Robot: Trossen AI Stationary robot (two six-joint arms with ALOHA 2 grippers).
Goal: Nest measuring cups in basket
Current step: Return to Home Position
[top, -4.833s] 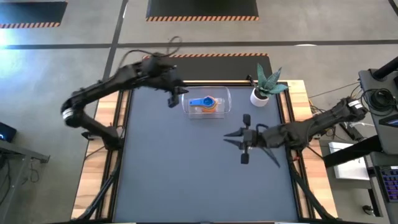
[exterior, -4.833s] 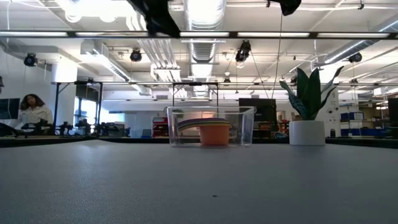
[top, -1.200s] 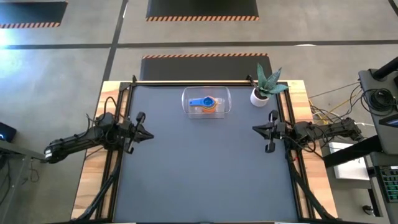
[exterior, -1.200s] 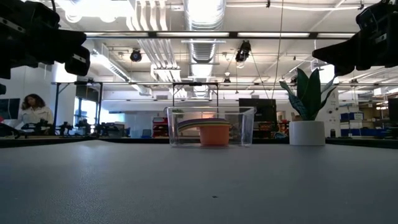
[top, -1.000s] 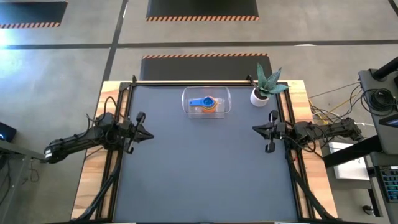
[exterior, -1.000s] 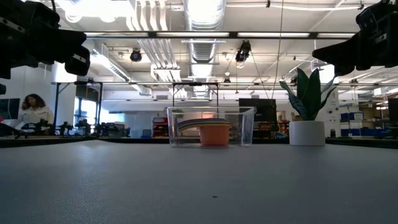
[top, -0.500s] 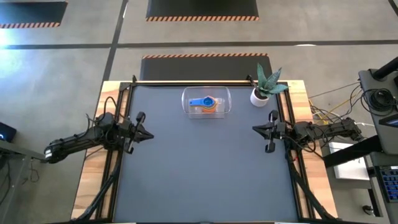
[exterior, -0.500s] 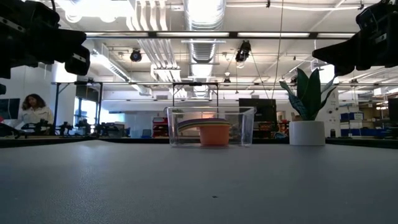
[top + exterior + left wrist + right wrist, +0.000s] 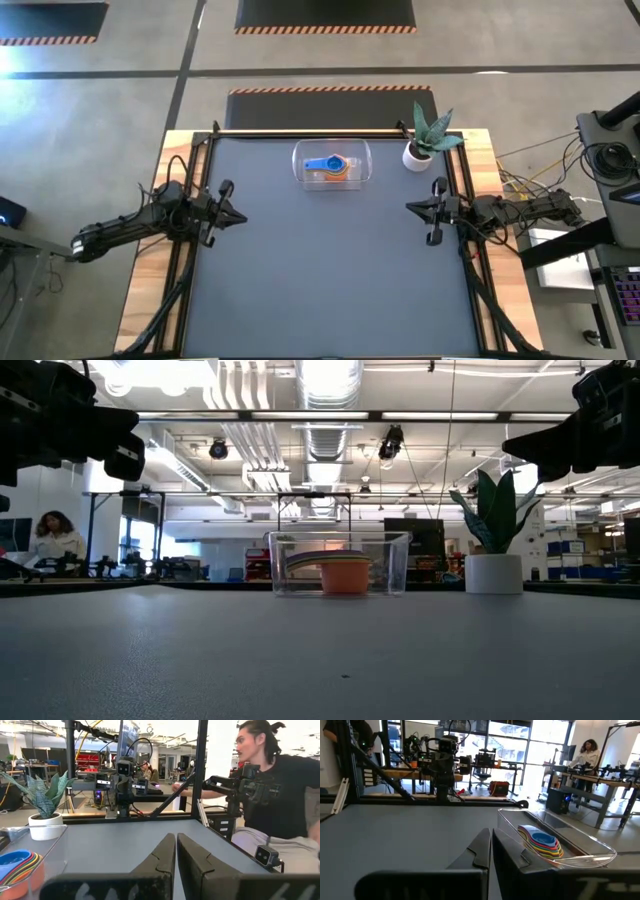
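The clear basket (image 9: 332, 163) stands near the table's far edge, its flat bottom on the mat; it also shows in the low view (image 9: 340, 563). Inside it the measuring cups (image 9: 333, 165) sit nested in one stack, a blue one on top, orange outermost (image 9: 345, 575); their handles lie stacked together, pointing left. My left gripper (image 9: 231, 213) rests shut at the table's left edge (image 9: 176, 851). My right gripper (image 9: 415, 208) rests shut at the right edge (image 9: 491, 845). Neither touches anything.
A white pot with a spiky green plant (image 9: 419, 148) stands right of the basket near the far right corner (image 9: 494, 570). The dark mat (image 9: 330, 270) lies between the two arms. A person (image 9: 272, 795) sits beyond the table's near side; another person (image 9: 52, 538) is far off.
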